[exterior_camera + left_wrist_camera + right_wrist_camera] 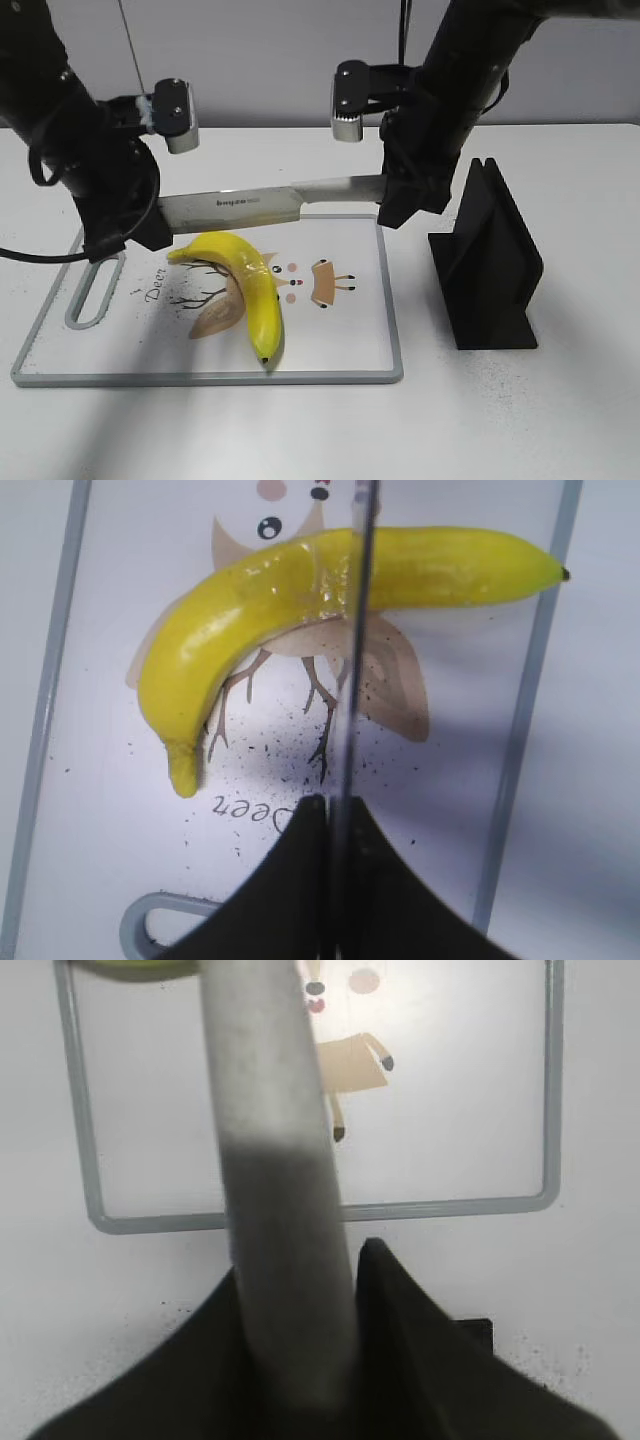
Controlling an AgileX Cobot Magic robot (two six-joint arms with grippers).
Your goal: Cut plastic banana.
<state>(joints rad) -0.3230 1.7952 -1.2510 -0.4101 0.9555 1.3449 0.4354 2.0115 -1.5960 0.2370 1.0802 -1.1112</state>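
The plastic banana [250, 280] is glossy yellow and curved, and lies on the white cutting board [200, 377] across a tan deer print. A long kitchen knife [260, 203] hangs level just above the banana's far end. My left gripper [150, 225] is shut on the blade's tip end. My right gripper [395, 205] is holding the handle end. In the left wrist view the blade [352, 680] shows edge-on, crossing the middle of the banana [260, 600], with the jaws [332, 815] pinching it. In the right wrist view the jaws [300, 1295] clamp the grey knife [275, 1140].
A black knife stand [490, 260] is on the table right of the board. The board has a grey rim [520, 730] and a handle slot [93, 292] at its left end. Dark specks lie around the deer print. A board corner [450, 1207] shows under the right wrist.
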